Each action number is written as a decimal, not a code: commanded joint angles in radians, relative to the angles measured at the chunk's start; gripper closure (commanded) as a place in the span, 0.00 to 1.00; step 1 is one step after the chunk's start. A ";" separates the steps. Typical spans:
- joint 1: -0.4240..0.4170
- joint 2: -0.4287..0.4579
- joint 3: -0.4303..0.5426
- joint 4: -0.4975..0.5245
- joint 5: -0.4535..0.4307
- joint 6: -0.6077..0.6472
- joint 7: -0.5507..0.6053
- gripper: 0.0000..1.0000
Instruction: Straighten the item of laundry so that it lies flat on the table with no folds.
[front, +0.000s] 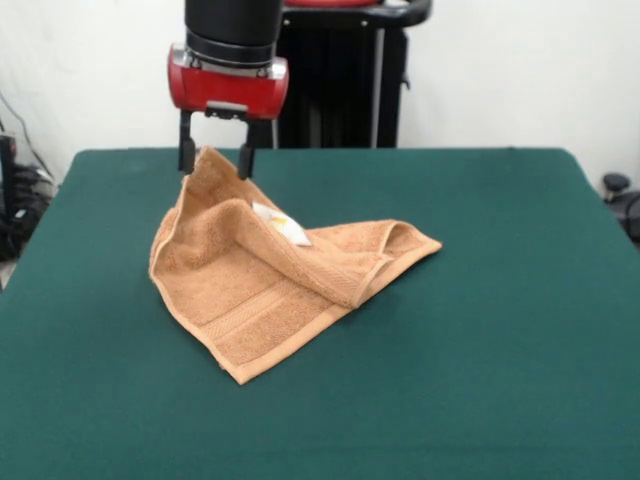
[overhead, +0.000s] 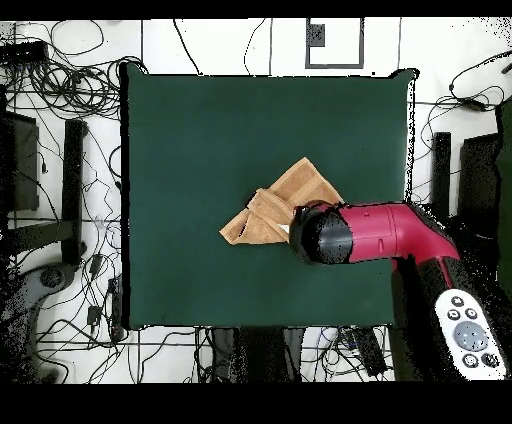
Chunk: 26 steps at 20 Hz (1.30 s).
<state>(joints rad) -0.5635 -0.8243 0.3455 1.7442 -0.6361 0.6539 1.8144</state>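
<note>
The hand (front: 215, 160) is open at the towel's raised corner; pull that corner away from the towel's bulk, low over the desk (front: 500, 350), judging by the folds.

White room, cluttered floor

A plain white wall (front: 520, 70) stands behind, evenly lit with no hard shadows. Seen from overhead, the pale floor (overhead: 455, 60) carries loops of black cables (overhead: 70, 70), thickest at the upper-left corner. Dark upright stands (overhead: 73, 190) rise just below those cables, and another (overhead: 441, 170) is across on the opposite side. A white square outlined in black (overhead: 334, 42) lies at the top edge.
</note>
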 joint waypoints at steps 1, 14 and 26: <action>0.065 0.081 -0.055 0.022 0.027 -0.059 0.183 0.00; 0.109 0.088 -0.122 -0.012 0.031 -0.024 0.166 0.00; 0.142 0.087 -0.171 -0.026 0.048 0.001 0.155 0.00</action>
<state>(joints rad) -0.4710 -0.8247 0.1791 1.7264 -0.6253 0.6535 1.8144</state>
